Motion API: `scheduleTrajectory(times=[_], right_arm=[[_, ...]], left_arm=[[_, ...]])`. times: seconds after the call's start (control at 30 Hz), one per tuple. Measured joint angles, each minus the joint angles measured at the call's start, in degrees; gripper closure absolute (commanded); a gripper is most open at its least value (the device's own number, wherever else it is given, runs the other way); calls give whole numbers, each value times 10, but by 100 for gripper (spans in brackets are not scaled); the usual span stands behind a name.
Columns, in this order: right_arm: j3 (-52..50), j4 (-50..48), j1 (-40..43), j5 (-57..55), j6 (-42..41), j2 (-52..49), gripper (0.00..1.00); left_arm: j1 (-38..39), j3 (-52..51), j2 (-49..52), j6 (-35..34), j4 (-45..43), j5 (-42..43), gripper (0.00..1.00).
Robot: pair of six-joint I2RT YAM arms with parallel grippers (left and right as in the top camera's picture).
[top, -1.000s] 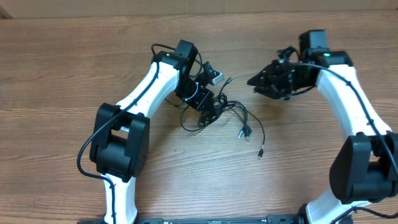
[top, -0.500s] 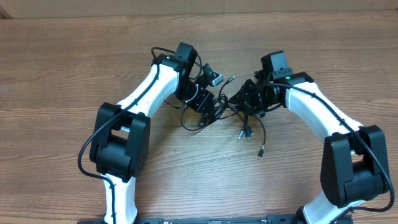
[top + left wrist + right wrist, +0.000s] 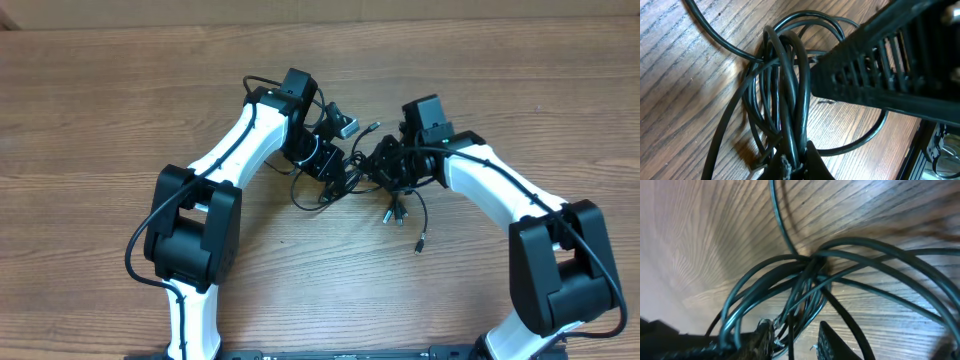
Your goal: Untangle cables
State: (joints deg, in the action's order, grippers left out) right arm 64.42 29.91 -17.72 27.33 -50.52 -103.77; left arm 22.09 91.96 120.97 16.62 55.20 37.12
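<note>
Left gripper (image 3: 790,167) clenches the light, limp cables (image 3: 782,85); right gripper (image 3: 795,337), jaws parted over strands, should pinch one near the knot.

thin black cables (image 3: 782,100), knotted bundle, loops splayed outward

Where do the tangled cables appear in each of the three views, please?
Overhead: cables mid-table, near the picture's centre.
Left wrist: cables left of centre, running down to the bottom edge.
Right wrist: cables at centre, strands crossing in a knot.
Shared landmark: the wood-grain table beneath them.
</note>
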Motion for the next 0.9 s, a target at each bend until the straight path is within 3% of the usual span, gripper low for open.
scheduleTrajectory(times=[0.6,0.8,0.9], right_arm=[[-3,-33,-22,-35,-36,0,79],[-3,-34,-31,-56,-47,0,86],[-3,-34,-37,-71,-47,0,96]], left_arm=[[0,-1,0,0,1,19,96],[0,-2,0,-1,0,30,96],[0,-2,0,-2,0,30,96]])
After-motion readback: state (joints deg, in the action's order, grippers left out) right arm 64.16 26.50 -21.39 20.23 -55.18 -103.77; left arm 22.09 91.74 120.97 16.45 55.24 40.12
